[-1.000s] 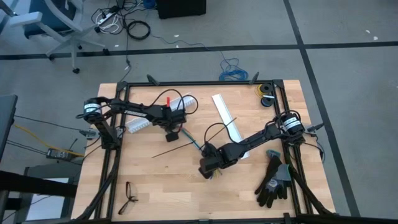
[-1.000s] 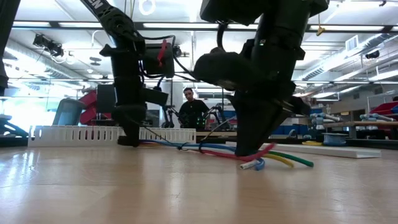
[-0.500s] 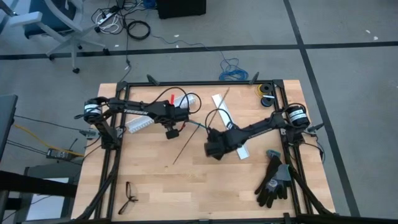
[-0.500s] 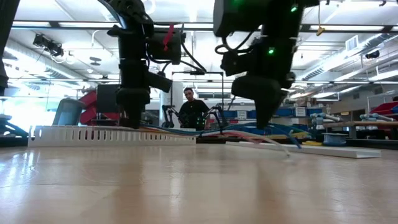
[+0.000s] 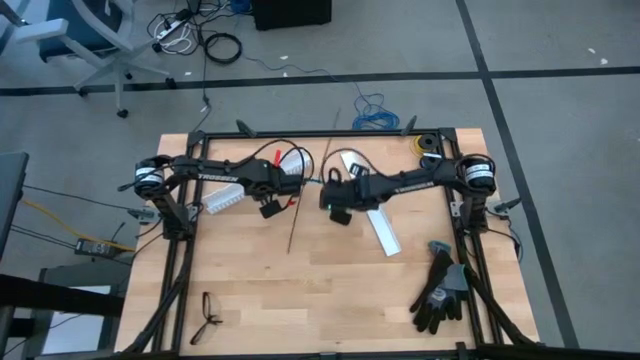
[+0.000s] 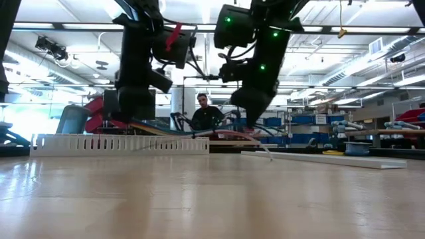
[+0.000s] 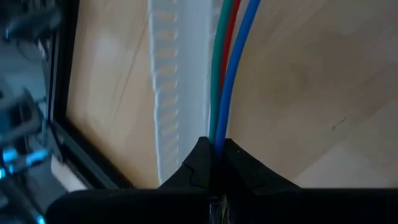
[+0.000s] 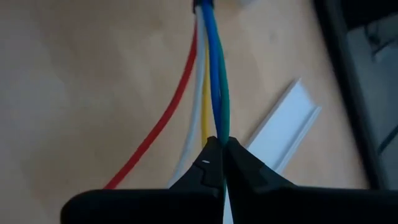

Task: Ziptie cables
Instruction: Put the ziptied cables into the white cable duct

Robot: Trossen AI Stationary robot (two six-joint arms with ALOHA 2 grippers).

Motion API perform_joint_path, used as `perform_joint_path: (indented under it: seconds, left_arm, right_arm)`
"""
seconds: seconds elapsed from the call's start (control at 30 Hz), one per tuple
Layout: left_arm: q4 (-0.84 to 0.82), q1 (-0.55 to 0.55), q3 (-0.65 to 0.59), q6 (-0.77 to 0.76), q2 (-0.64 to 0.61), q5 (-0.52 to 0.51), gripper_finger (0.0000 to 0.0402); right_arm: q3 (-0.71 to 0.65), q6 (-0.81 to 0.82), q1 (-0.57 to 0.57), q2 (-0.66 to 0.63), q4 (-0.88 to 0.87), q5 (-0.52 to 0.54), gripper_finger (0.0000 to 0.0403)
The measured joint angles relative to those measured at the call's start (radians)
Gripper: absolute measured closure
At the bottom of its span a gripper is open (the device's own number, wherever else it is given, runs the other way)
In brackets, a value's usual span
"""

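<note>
With both the left end effector [image 7: 214,152] and right end effector [image 8: 219,149] clamped on the cables [image 8: 211,74] near the tabletop's far edge, thin strands could be pulled free if tension rises.

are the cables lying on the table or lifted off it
Lifted: the cables stretch above the table between left gripper and right gripper, both shut on them.

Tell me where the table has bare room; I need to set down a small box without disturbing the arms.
The near middle of the table, between the glasses and the black gloves, is bare. The far half is crowded: both grippers, left and right, hold the cables there, beside the white channels and a thin black strip.
</note>
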Motion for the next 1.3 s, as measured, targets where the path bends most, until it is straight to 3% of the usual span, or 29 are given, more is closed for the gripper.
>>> perform_joint_path:
  seconds: [0.1, 0.5, 0.73, 1.07, 1.3]
  left_arm:
    - [-0.038, -0.005, 0.0, -0.074, 0.0, -0.001, 0.0378]
    - [-0.125, -0.008, 0.0, -0.232, 0.0, -0.012, 0.0378]
    - [-0.103, 0.009, -0.036, -0.295, -0.03, -0.025, 0.0378]
    - [0.1, 0.044, -0.241, -0.353, -0.239, 0.043, 0.0378]
    - [0.077, 0.049, -0.266, -0.386, -0.3, 0.04, 0.0378]
  right_arm:
    - [0.0, -0.134, -0.063, -0.031, 0.059, -0.046, 0.0402]
    - [0.002, -0.462, -0.324, -0.076, 0.254, -0.458, 0.0402]
    - [0.002, -0.549, -0.396, -0.075, 0.309, -0.581, 0.0402]
    - [0.009, -0.628, -0.47, -0.062, 0.369, -0.722, 0.0402]
    - [0.202, -0.632, -0.472, 0.111, 0.278, -0.782, 0.0403]
